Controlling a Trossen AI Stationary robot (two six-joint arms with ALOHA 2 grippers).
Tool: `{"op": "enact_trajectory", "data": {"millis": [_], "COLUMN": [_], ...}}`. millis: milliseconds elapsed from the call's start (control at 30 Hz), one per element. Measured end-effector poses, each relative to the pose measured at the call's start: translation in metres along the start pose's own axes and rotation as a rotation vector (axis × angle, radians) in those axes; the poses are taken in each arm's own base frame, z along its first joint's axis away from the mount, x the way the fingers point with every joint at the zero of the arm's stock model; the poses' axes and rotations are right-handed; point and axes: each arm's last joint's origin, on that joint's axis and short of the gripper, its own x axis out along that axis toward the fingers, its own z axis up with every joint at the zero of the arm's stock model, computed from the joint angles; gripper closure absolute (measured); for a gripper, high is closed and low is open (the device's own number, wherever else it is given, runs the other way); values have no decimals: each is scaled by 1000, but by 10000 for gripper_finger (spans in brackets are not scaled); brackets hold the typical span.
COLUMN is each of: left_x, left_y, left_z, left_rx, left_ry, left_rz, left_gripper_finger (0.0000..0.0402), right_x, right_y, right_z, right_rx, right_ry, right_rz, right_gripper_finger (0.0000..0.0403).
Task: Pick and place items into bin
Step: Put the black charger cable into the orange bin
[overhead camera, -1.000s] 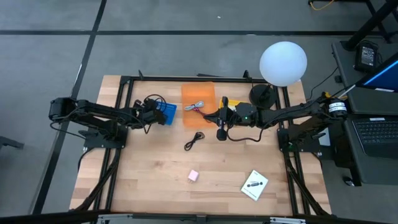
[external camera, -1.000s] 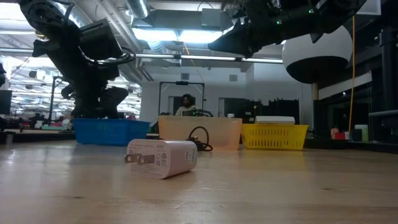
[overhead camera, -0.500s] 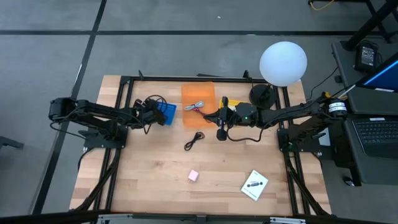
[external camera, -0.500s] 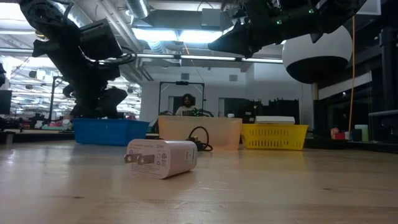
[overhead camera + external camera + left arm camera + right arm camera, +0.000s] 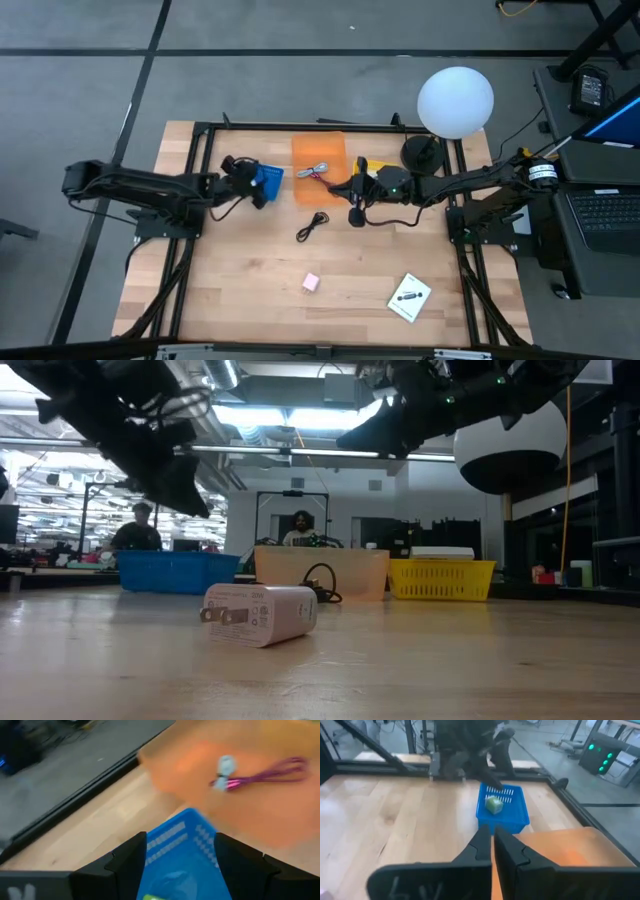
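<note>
My left gripper [image 5: 258, 188] hangs open over the near left part of the blue bin [image 5: 270, 179]. In its wrist view the two fingers stand on either side of the bin [image 5: 181, 851] without touching it. A green piece [image 5: 493, 803] lies in that bin. My right gripper [image 5: 356, 214] is shut and hangs clear of the table beside the orange bin [image 5: 319, 168], which holds a purple cable [image 5: 260, 772]. On the wood lie a black cable [image 5: 313, 226], a pale pink wall plug [image 5: 262, 614] and a white card [image 5: 409, 297].
A yellow bin [image 5: 441, 578] stands right of the orange one along the far side. A white globe lamp [image 5: 455, 100] on a black foot stands at the far right corner. A black frame [image 5: 200, 190] borders the table. People sit in the room behind [image 5: 300, 528].
My left gripper has risen from the blue bin and shifted a little toward the table's middle, rolling at the wrist and tipping closer to level. It stays open with nothing in it. The right arm has kept still.
</note>
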Motion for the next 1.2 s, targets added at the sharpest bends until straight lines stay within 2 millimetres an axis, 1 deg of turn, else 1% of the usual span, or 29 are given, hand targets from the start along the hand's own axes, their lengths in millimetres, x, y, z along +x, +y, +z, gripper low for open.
{"op": "enact_trajectory", "data": {"millis": [133, 333, 533, 700, 867, 967, 1100, 1200], "left_x": [-9, -17, -27, -33, -34, -34, -27, -22], "left_y": [-5, -17, -29, -35, -39, -43, -53, -65], "left_z": [3, 7, 18, 22, 20, 18, 15, 11], "left_rx": [66, 128, 188, 207, 190, 179, 135, 136], "left_ry": [-25, -85, -219, -277, -265, -250, -223, -218], "left_rz": [-125, -274, -417, -524, -574, -595, -610, -638], "left_gripper_finger": [176, 176, 176, 176, 176, 176, 176, 176], "right_x": [0, -2, -14, -26, -28, -31, -35, -35], "right_y": [2, 9, 14, 22, 35, 41, 44, 46], "right_z": [0, 0, 6, 14, 5, -4, -9, -12], "right_rx": [-12, -2, 6, 18, 1, -14, 28, 29], "right_ry": [4, 10, 28, 23, 68, 70, 52, 65], "right_rz": [6, 30, 52, 82, -8, -4, 7, 14], "right_gripper_finger": [399, 399, 399, 399, 399, 399, 399, 399]}}
